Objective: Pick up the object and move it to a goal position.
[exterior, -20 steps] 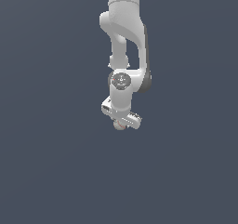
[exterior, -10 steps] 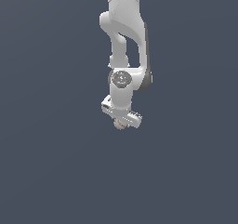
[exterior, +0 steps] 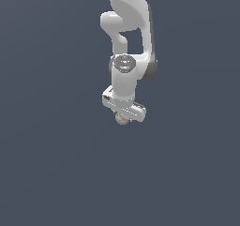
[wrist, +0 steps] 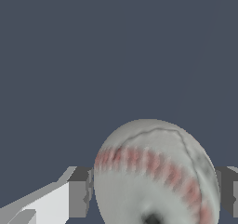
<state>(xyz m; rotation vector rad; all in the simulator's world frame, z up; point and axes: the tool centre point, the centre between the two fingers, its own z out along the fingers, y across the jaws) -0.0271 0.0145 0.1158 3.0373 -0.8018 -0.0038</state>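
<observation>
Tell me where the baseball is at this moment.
The baseball sits between the two fingers of the tool in the wrist view; in the exterior view it peeks out just under the tool, near the picture's middle.

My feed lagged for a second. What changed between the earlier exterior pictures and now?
Very little. The arm's wrist and claw sit slightly higher, still at the middle of the exterior view. The baseball is between the claw's fingers now; the earlier pictures also show it, just under the claw. The background is unchanged.
</observation>
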